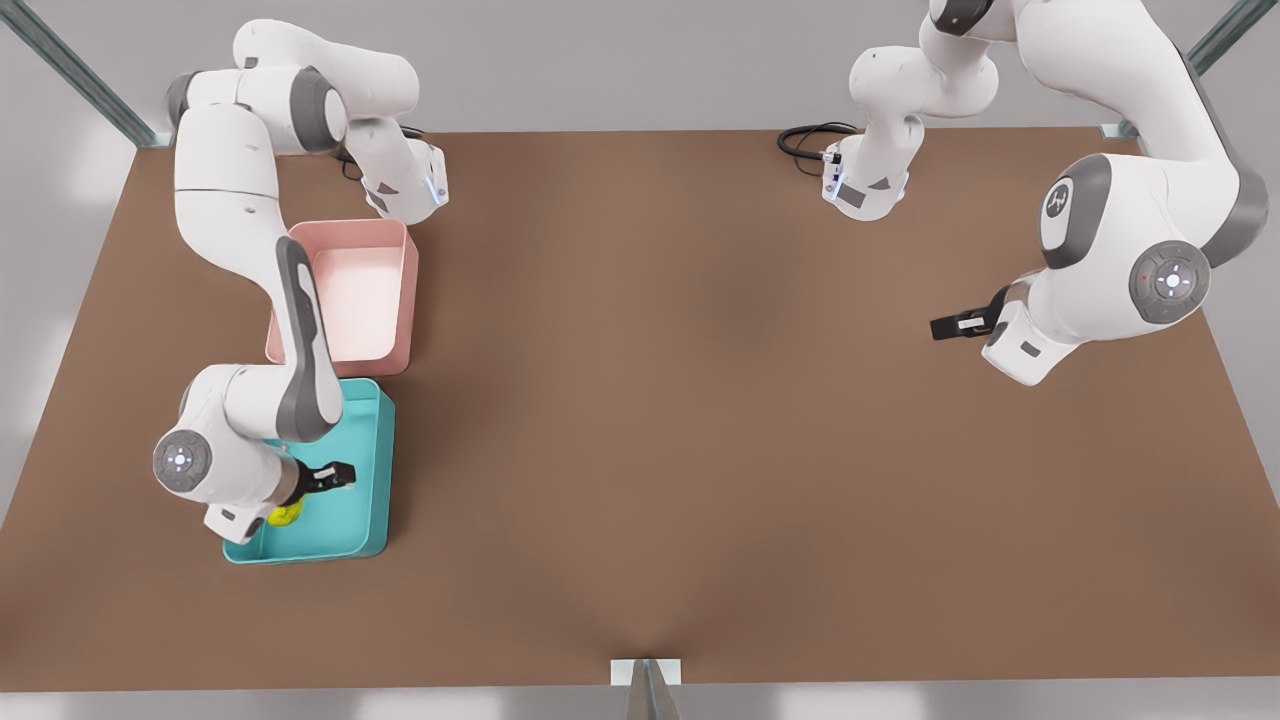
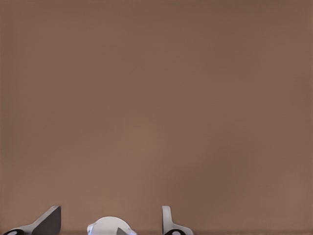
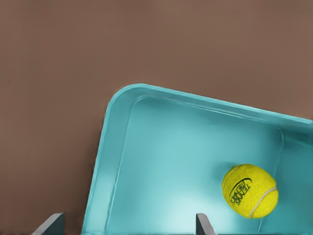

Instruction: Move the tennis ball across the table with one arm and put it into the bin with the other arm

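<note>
Front view: the tennis ball (image 1: 285, 514) lies inside the bin (image 1: 372, 470), on its floor near the corner closest to the camera, partly hidden under the right arm's wrist. The right gripper (image 1: 338, 477) hangs over the bin just beside the ball, fingers apart, holding nothing. A pale pink tray (image 1: 400, 290) sits right behind the bin. The left gripper (image 1: 950, 326) waits well apart from the bin, across the table (image 1: 680, 400) – cannot tell its finger state here. Left wrist view: bare table (image 2: 156, 107), fingertips (image 2: 49, 220) spread, nothing between. Right wrist view: ball (image 3: 250, 190) rests on the bin (image 3: 112, 161) floor near one wall – free of the spread fingertips (image 3: 51, 224).
</note>
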You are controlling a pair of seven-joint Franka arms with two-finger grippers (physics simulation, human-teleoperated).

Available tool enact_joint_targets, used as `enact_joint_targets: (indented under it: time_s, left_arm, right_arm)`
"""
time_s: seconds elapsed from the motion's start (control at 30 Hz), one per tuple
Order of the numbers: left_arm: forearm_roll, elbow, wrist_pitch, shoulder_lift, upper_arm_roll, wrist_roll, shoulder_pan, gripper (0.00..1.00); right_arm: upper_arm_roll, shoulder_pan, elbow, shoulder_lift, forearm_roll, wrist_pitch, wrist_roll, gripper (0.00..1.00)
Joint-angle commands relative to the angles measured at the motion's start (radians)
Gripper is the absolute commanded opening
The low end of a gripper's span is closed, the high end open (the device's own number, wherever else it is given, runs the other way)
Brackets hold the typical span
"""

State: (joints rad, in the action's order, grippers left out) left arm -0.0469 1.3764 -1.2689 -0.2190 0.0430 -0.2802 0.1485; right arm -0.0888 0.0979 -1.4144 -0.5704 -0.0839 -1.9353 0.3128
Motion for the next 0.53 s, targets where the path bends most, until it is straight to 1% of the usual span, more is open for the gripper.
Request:
enact_joint_targets:
  time_s: [0.0, 0.03, 0.1, 0.13, 0.17, 0.23, 0.3, 0.5]
  left_arm:
    - [0.001, 0.000, 0.000, 0.001, 0.000, 0.001, -0.001, 1.00]
    - [0.001, 0.000, 0.000, 0.001, 0.000, 0.000, 0.000, 1.00]
    - [0.001, 0.000, 0.000, 0.001, 0.000, 0.000, -0.001, 1.00]
    - [0.001, 0.000, 0.000, 0.001, 0.000, 0.000, -0.001, 1.00]
    - [0.001, 0.000, 0.002, 0.001, 0.000, 0.000, -0.001, 1.00]
    - [0.001, 0.000, 0.002, 0.001, 0.000, 0.001, -0.001, 1.00]
    - [-0.001, 0.000, 0.002, 0.001, 0.000, 0.000, 0.000, 1.00]
    - [0.001, 0.000, 0.002, 0.001, 0.000, 0.000, -0.001, 1.00]
  right_arm:
    - [0.001, 0.028, -0.009, 0.137, -0.013, 0.257, -0.196, 1.00]
    - [0.000, 0.028, -0.011, 0.230, -0.008, 0.286, -0.193, 1.00]
    - [-0.005, 0.025, -0.096, 0.406, 0.041, 0.309, -0.195, 1.00]
    - [-0.006, 0.020, -0.098, 0.452, 0.082, 0.343, -0.205, 1.00]
    - [-0.009, 0.003, -0.106, 0.471, 0.064, 0.384, -0.199, 1.00]
    - [-0.008, 0.005, -0.112, 0.489, 0.076, 0.409, -0.207, 1.00]
    - [-0.009, 0.002, -0.166, 0.534, 0.078, 0.403, -0.208, 1.00]
    - [-0.009, 0.000, -0.166, 0.535, 0.082, 0.411, -0.210, 1.00]
